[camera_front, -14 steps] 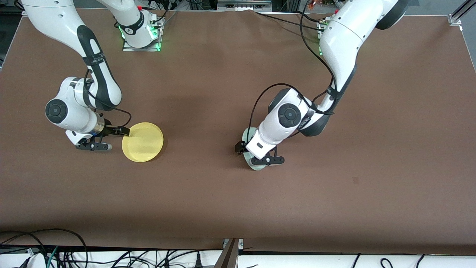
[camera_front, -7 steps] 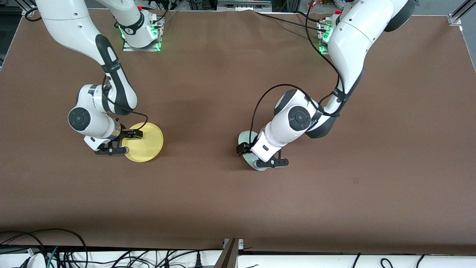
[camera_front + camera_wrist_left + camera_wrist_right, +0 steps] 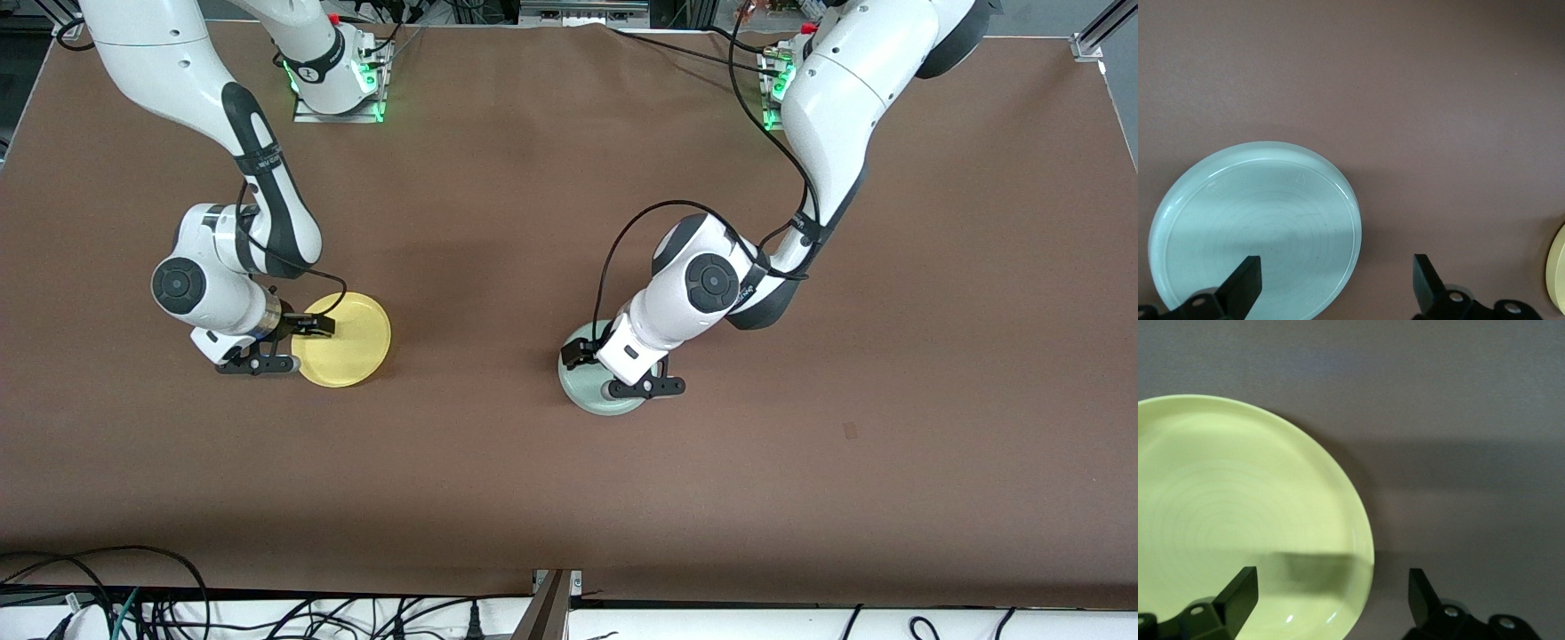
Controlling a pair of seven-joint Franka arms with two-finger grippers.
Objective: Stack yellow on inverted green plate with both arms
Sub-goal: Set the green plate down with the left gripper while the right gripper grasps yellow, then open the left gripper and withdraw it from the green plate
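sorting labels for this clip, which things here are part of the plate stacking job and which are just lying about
Part of the job:
- yellow plate, toward the right arm's end
- green plate, lying flat
- right gripper, open at the yellow plate's edge
- left gripper, open over the green plate

Just lying about:
- cables along the table's nearest edge

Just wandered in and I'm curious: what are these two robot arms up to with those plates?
Each arm is working at its own plate. The left tool is open over the pale green plate, which lies flat on the brown table, rings showing. The right tool is open at the edge of the yellow plate, toward the right arm's end of the table. Neither plate is held, and they lie well apart, not yet stacked.
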